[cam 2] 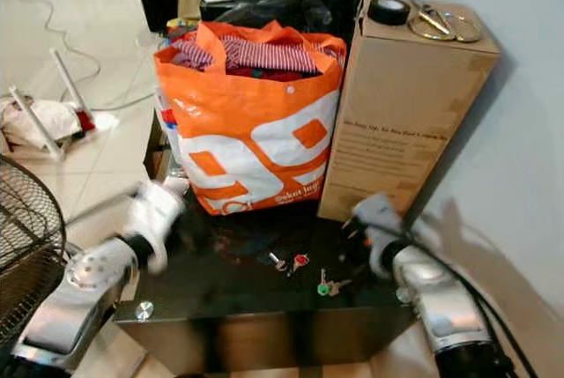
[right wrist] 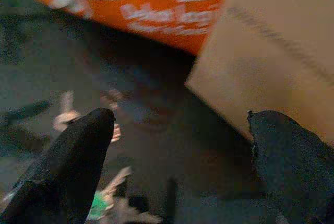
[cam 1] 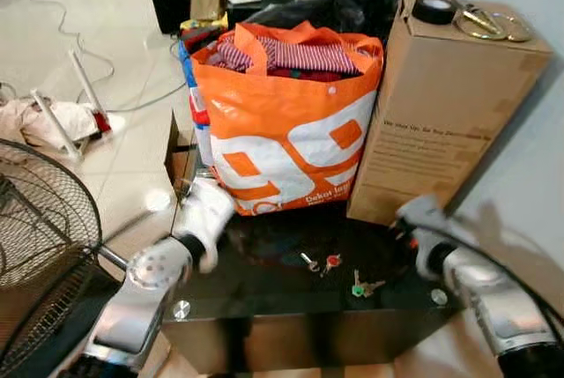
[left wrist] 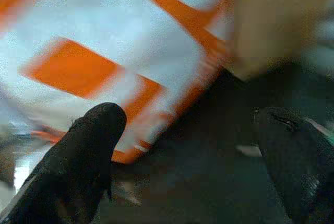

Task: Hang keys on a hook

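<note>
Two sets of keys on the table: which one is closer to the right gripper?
The green-capped keys. They lie on the black table on the side toward the right gripper, while the red-capped keys lie farther toward the left.

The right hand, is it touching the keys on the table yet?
Apart. In the right wrist view the right hand is open over dark table, and the keys lie off to the left, with bare tabletop between them.

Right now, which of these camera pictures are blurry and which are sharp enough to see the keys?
Left eye view: mostly sharp, keys clear on the dark table, only the arms smeared. Right eye view: the same. Left wrist view: orange bag heavily blurred. Right wrist view: dim and soft, keys just smudges.
</note>
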